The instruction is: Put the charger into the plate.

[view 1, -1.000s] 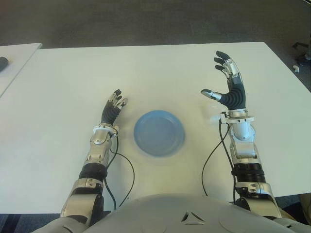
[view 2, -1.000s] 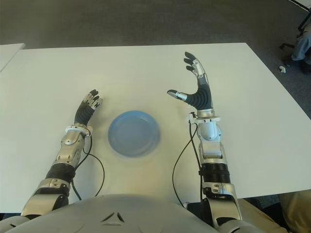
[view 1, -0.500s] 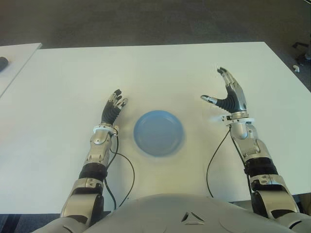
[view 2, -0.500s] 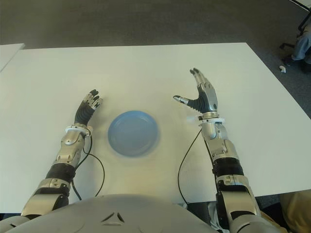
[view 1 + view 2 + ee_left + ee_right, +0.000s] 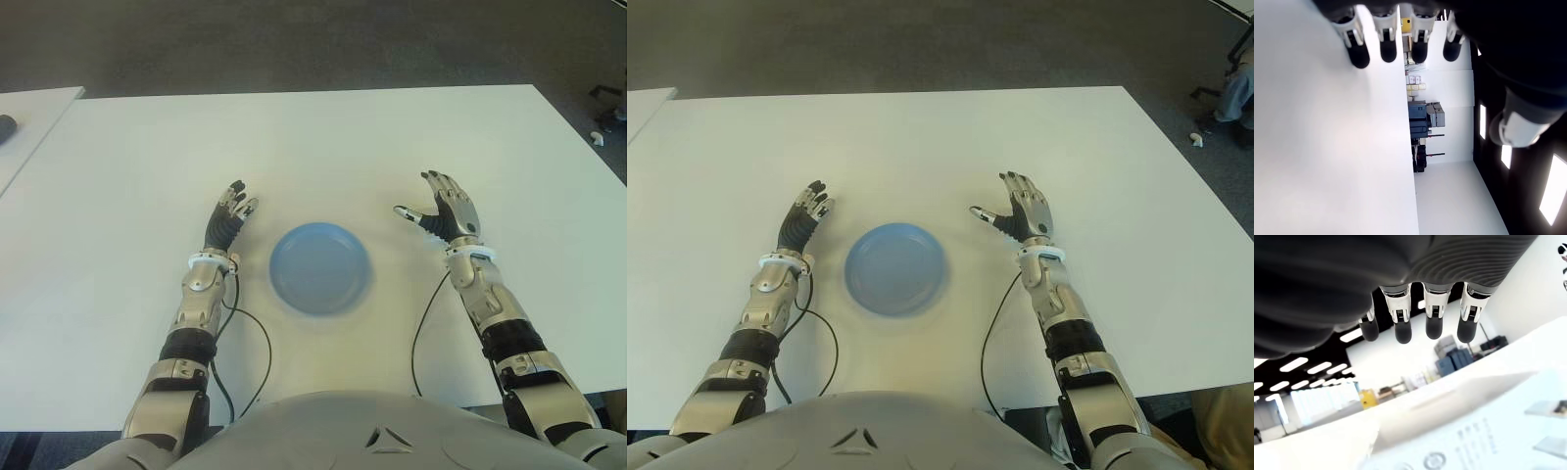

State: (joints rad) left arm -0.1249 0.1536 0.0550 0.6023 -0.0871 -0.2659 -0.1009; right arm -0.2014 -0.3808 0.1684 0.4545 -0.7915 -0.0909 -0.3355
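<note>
A blue plate [image 5: 320, 269] sits empty in the middle of the white table [image 5: 294, 147]. My right hand [image 5: 441, 211] hovers low just right of the plate, fingers spread and holding nothing. In the right wrist view a white charger [image 5: 1469, 440] with small printed marks lies close under the palm, beneath the straight fingertips [image 5: 1432, 328]. The eye views do not show the charger apart from the white tabletop. My left hand [image 5: 230, 211] shows left of the plate, fingers extended flat and empty [image 5: 1388, 49].
Black cables [image 5: 263, 348] run from both wrists back toward my body. A second white table [image 5: 29, 117] with a dark object [image 5: 6, 125] stands at the far left. Dark floor lies beyond the table's far and right edges.
My right hand has dropped from a raised, upright pose down toward the table beside the plate, fingers still spread. The left hand and the plate have not moved.
</note>
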